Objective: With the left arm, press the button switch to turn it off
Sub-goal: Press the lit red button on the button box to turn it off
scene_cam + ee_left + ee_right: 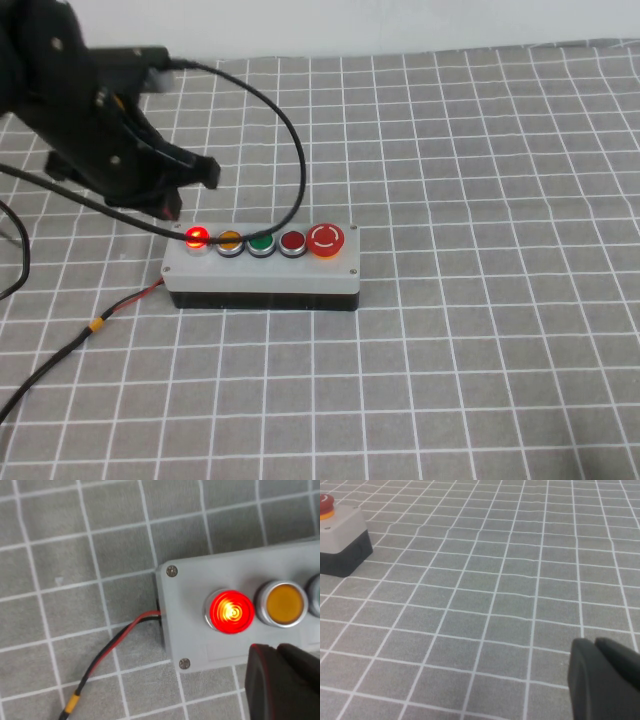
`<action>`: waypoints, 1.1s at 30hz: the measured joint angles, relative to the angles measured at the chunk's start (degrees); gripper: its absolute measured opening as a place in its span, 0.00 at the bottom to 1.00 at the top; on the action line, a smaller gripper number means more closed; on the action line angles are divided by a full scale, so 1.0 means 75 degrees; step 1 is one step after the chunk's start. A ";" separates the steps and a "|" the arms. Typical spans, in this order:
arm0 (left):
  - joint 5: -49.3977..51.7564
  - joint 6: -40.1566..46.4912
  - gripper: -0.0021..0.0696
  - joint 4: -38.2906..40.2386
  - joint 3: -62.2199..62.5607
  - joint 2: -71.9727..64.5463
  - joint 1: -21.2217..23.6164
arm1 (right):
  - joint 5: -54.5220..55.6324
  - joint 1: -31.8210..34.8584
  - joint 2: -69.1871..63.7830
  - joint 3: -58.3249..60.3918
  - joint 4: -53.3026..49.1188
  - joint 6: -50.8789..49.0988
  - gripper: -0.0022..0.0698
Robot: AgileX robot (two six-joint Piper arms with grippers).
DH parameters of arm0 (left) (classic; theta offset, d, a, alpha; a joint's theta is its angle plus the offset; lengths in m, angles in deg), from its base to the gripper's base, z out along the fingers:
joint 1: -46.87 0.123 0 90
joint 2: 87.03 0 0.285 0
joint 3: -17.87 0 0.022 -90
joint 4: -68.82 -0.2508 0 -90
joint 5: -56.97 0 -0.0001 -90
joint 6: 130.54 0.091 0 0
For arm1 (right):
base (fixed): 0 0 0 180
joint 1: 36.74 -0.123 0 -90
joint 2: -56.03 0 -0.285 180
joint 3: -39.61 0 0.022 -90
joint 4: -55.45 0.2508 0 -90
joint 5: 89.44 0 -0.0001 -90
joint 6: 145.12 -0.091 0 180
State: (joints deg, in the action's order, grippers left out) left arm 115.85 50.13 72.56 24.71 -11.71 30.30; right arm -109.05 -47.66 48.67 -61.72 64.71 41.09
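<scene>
I have the left gripper (172, 205) in the upper left of the high view, just behind the left end of the grey plastic switch box with a black base (262, 272), which sits a little left of centre on the grey, white-gridded surface (480, 380). Its fingers are pressed together into one blunt tip, which suits poking a button rather than grasping. In the left wrist view that tip hangs just beside the glowing round red button (231, 611), not over it, and I cannot tell how high it sits above the lid. The box is the only housing here, and its lid carries five controls in a row: the lit red one at the left end, then an amber button (285, 603), a green button (261, 243), an unlit dark red button (292, 241) and a large red mushroom stop button on a yellow collar (326, 240). A red and black wire pair with a yellow band (107, 650) leaves the box at the lit end. The glow tells me the press is not yet done, so I judge the tip needs a small shift onto the button, then a push down. The right gripper (596, 650) is outside the high view, fingers together, low over bare surface well apart from the box
</scene>
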 joint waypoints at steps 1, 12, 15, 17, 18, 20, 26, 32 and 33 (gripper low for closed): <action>-0.0015 -0.0012 0.03 0.0000 0.0012 -0.0130 -0.0018 | 0.0000 0.0000 0.0000 0.0000 0.0000 0.0000 0.01; -0.0461 -0.0030 0.03 -0.0233 0.0012 -0.0880 -0.0026 | 0.0000 0.0000 0.0000 0.0000 0.0000 0.0000 0.01; -0.0624 -0.0030 0.03 -0.0233 0.0012 -0.0890 -0.0026 | 0.0000 0.0000 0.0000 0.0000 0.0000 0.0000 0.01; -0.0695 -0.0030 0.03 -0.0233 0.0012 -0.0890 -0.0026 | 0.0000 0.0000 0.0000 0.0000 0.0000 0.0000 0.01; -0.0700 -0.0030 0.03 -0.0211 0.0012 -0.0890 -0.0026 | 0.0000 0.0000 0.0000 0.0000 0.0000 0.0000 0.01; -0.0730 -0.0030 0.03 -0.0094 0.0012 -0.0890 -0.0026 | 0.0000 0.0000 0.0000 0.0000 0.0000 0.0000 0.01; -0.0730 -0.0030 0.03 0.0031 0.0012 -0.0890 -0.0026 | 0.0000 0.0000 0.0000 0.0000 0.0000 0.0000 0.01; -0.0730 -0.0030 0.03 0.0031 0.0017 -0.1103 -0.0026 | 0.0000 0.0000 0.0000 0.0000 0.0000 0.0000 0.01; -0.0730 -0.0047 0.03 0.0031 0.0030 -0.1167 -0.0026 | 0.0000 0.0000 0.0000 0.0000 0.0000 0.0000 0.01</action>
State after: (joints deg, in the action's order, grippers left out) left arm 110.38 49.78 72.79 24.94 -20.46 30.11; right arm -109.05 -47.66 48.67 -61.72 64.71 41.09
